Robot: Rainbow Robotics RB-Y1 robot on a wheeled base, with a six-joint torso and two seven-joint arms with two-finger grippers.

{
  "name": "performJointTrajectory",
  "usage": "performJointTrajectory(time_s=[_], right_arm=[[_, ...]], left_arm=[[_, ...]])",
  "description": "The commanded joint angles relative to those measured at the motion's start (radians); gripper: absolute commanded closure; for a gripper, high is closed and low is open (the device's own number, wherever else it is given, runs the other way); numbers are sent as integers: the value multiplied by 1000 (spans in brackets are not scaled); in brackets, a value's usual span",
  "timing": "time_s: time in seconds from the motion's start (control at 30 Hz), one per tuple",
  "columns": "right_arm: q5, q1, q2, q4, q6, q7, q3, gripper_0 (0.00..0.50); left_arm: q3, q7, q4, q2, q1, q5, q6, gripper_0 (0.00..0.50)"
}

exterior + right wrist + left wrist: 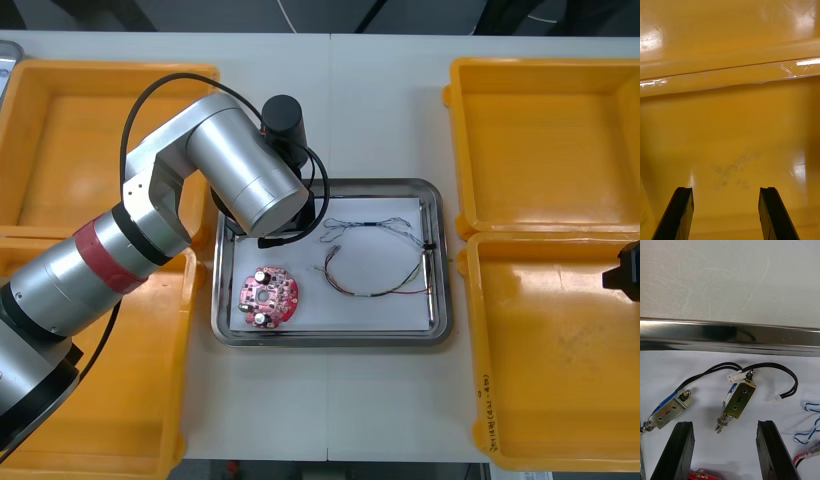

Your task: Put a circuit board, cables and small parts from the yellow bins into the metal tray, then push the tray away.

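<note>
A round red circuit board [268, 296] lies on the white lining of the metal tray [330, 341], in its near left part, at the centre of the tabletop [330, 420]. To the board's right, a twisted blue and white cable [375, 222] runs along the tray's far side. A second thin cable [370, 292] curves in a loop just nearer the robot.

In the left wrist view, two small metal parts [738, 399], each trailing black cables [711, 372], rest on the lining just inside the tray's shiny rim. One lies ahead of the gap between the fingers [681, 450]; the other lies just beyond one fingertip, and the two do not touch. The left gripper [724, 424] hangs over them with its fingers spread wide, pinching nothing. From the front, the silver left arm [200, 180] reaches in from the left and covers the tray's far left corner.

Four yellow bins [90, 130] flank the tray, two to a side. The right gripper [726, 191] hovers inside the near right bin [560, 350], its black fingers likewise spread apart above the bin's floor. The front view catches it as a dark shape at the right edge.
</note>
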Motion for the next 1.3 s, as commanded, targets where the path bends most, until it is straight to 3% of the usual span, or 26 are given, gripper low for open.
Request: performJointTrajectory(time_s=[0.03,0.4,0.67,0.93,1.3], right_arm=[[-9,16,6,-37,3,-62,-23,0],[-6,16,4,-35,3,-79,-23,0],[-12,16,-3,-35,3,-85,-23,0],[-14,16,-6,-37,3,-93,-23,0],[-23,16,-20,-46,3,-101,-23,0]], left_arm=[[-7,60,-32,-19,8,-25,4,8],[128,47,-202,-7,10,-13,203,2],[283,-24,-317,39,8,87,361,0],[448,-164,-354,87,8,185,368,0],[559,-332,-363,145,39,201,368,0]])
